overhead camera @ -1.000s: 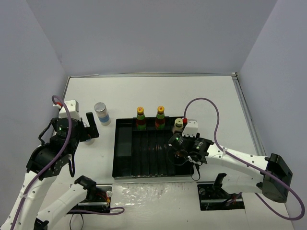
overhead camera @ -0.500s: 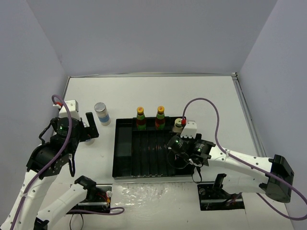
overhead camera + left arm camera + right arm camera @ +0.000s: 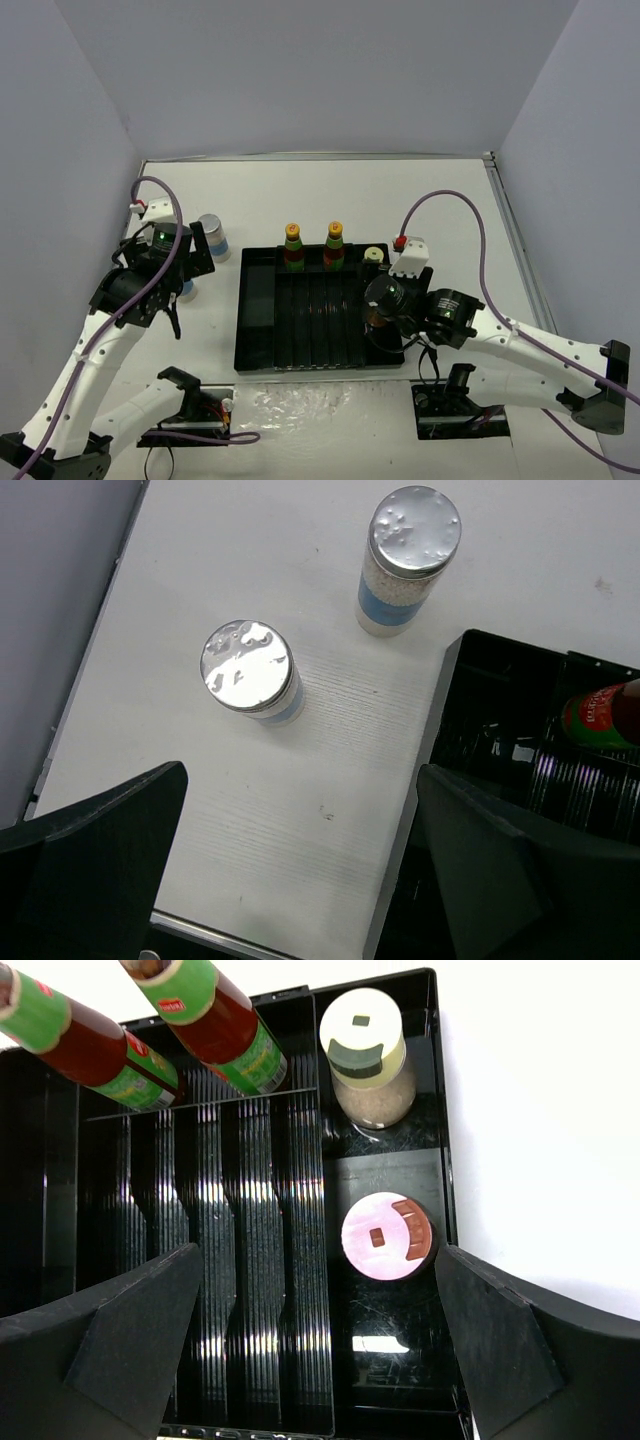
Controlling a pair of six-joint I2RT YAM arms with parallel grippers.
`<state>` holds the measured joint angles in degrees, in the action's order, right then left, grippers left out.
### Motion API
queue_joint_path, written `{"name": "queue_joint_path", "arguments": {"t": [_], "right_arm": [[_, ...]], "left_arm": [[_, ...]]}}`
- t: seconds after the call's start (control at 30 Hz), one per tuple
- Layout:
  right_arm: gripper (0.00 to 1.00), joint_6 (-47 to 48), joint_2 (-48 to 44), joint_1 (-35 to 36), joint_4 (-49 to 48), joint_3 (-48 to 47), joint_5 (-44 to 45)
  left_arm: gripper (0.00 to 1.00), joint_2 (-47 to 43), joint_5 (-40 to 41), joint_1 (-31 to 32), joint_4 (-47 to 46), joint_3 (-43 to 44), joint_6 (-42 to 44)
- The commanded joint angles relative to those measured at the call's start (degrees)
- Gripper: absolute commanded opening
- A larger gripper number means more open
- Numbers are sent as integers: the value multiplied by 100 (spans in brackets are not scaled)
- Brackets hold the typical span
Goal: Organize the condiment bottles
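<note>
Seen from overhead, the right arm (image 3: 440,315) covers the pink-capped bottle (image 3: 388,1238), while the left arm (image 3: 150,275) hides nearly all of the near shaker (image 3: 248,670). The left wrist view's right edge crops the left green-necked bottle (image 3: 603,715). The right wrist view's left edge cuts off its cap, and its top edge that of the right green-necked bottle (image 3: 215,1015).

My top camera sits high and back, looking down over the whole table (image 3: 350,190), while both wrist cameras look steeply down from close, sharing the black tray (image 3: 480,740).
</note>
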<state>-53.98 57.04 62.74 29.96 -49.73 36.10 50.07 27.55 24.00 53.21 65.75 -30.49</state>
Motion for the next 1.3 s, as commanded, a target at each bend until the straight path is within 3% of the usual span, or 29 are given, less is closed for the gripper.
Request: {"name": "queue_joint_path", "arguments": {"t": [0.0, 0.33, 1.27], "right_arm": [[99, 78, -216, 38, 96, -214, 373], [99, 135, -432, 45, 98, -178, 319], [99, 146, -656, 54, 99, -42, 318]], "left_arm": [[97, 20, 35, -581, -189, 163, -324], [97, 326, -1064, -1894, -713, -408, -345], [97, 1669, -1915, -2953, -1595, -773, -517]]}}
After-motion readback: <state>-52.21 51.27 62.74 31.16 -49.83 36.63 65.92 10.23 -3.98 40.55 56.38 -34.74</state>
